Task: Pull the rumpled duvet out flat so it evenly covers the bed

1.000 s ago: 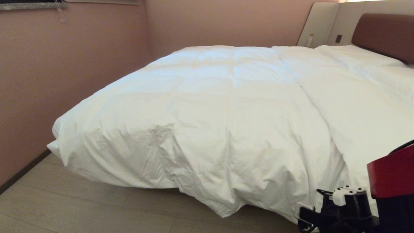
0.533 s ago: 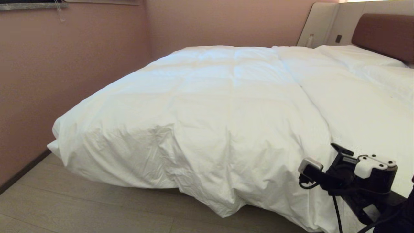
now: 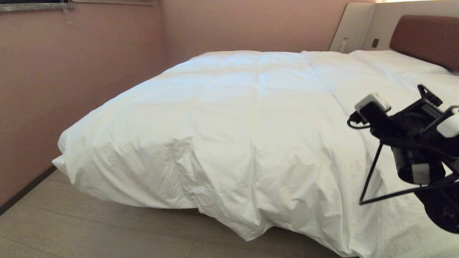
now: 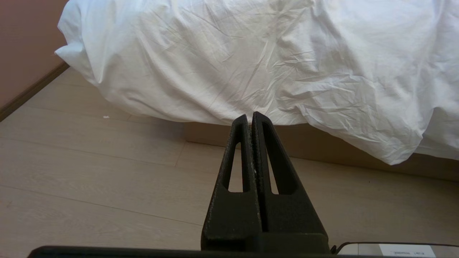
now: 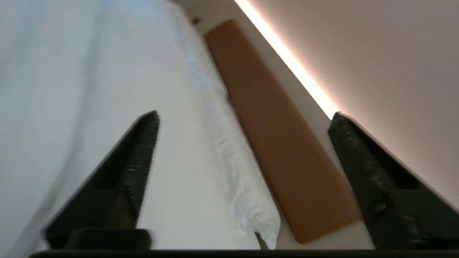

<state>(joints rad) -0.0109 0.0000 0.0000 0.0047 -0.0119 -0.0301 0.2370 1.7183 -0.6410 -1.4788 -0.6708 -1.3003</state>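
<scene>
Right gripper [image 5: 244, 118]: fingers spread wide, nothing between them, touching nothing. It sits in the air over the right side of the bed [image 3: 423, 39]; in the head view only the black arm body with white clips and loose black cable shows, fingertips not visible there. Through the wrist view the gap between the fingers frames white bedding and the brown headboard [image 5: 283, 143].

Left gripper [image 4: 251, 116]: two black textured triangular fingers with cut-out slots, pressed together tip to tip, empty. It hangs low over the pale wood-plank floor [image 4: 89, 168], pointing at the near side of the bed, clear of the cloth.

Duvet [image 3: 229, 122]: thick, puffy, white, faint quilted squares on top; smooth across the top, crumpled with fine creases where it drapes over the near side edge. One corner sags lower near the middle of the near side, almost to the floor. It covers most of the mattress, with its edge running diagonally toward the headboard side; flatter white bedding [image 3: 394, 64] lies beyond it.

Walls are matte pink; beige panel beside the headboard.
</scene>
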